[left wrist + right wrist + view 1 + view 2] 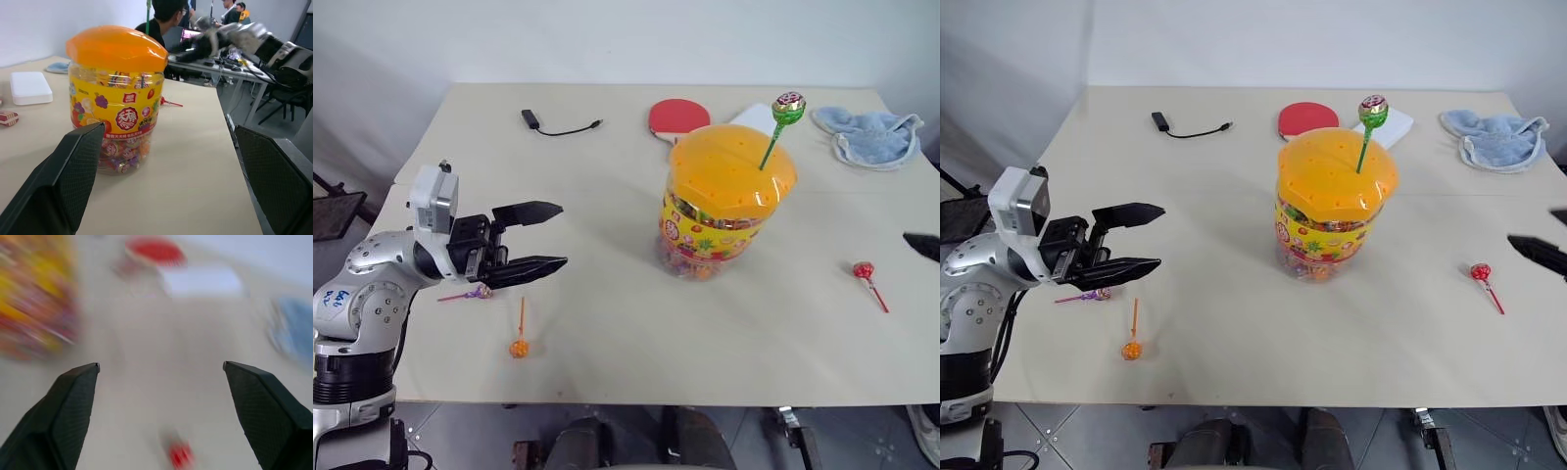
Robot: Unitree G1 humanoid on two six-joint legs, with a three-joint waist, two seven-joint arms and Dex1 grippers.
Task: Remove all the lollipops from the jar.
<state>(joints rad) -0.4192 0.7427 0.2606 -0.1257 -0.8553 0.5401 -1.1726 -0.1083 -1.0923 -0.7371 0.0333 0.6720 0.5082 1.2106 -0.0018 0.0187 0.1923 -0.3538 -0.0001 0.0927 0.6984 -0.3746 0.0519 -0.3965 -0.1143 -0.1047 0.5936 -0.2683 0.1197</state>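
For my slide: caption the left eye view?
Green lollipop stands in the jar; three lollipops lie on the table.

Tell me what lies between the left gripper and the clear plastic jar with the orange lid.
Nothing: in the left eye view only bare tabletop separates the left gripper from the jar.

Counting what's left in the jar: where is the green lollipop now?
In the head views, the green lollipop stands with its stick poked into the jar's orange lid, on the lid's right, in front of the white box.
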